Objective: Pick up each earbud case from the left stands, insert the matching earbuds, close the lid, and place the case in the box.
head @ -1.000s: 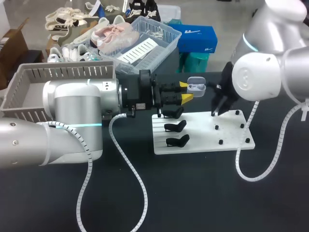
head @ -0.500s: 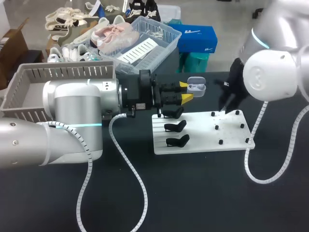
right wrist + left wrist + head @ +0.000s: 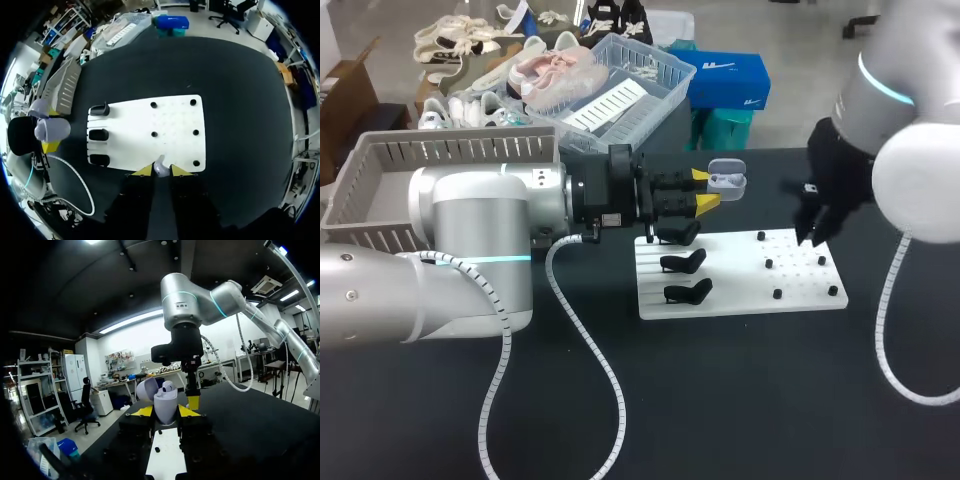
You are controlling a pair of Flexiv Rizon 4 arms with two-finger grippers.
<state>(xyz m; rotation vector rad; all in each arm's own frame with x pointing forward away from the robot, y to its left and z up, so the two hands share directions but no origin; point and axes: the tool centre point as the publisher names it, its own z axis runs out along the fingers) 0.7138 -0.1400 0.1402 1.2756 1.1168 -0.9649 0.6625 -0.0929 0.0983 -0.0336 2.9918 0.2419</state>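
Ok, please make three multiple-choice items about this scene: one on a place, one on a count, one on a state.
1. Where is the case? A. in the left gripper B. on a stand C. on the floor
2. How many black stands are on the board? A. two B. three C. five
3. The case lid is: A. shut B. missing C. open
Answers: 1 A, the gripper is shut on it; 2 B, three stand in a row; 3 C, it is tipped back, an earbud showing inside.
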